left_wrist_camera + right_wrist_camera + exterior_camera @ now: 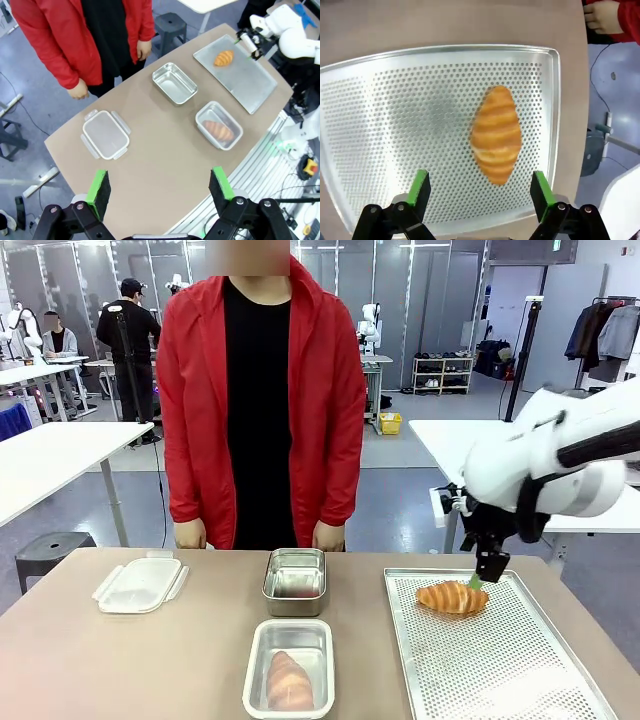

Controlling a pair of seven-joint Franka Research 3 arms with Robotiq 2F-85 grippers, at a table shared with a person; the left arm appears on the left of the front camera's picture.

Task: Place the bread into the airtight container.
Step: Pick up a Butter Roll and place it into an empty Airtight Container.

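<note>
Right wrist view: bread [496,134] slightly blurred

In the front view the perforated tray [520,680] runs off the bottom edge, so its near corners are lost, and the right arm [560,465] is cut by the right edge. The right jaws hang just behind the bread [452,597], seen edge-on, so their gap cannot be read from that side. The person's hands [190,533] are partly hidden behind the far edge of the bench [150,660]. In the right wrist view the bread is slightly blurred, and one of those hands is cut by the top edge. In the left wrist view the right jaws are too small to read.
</note>
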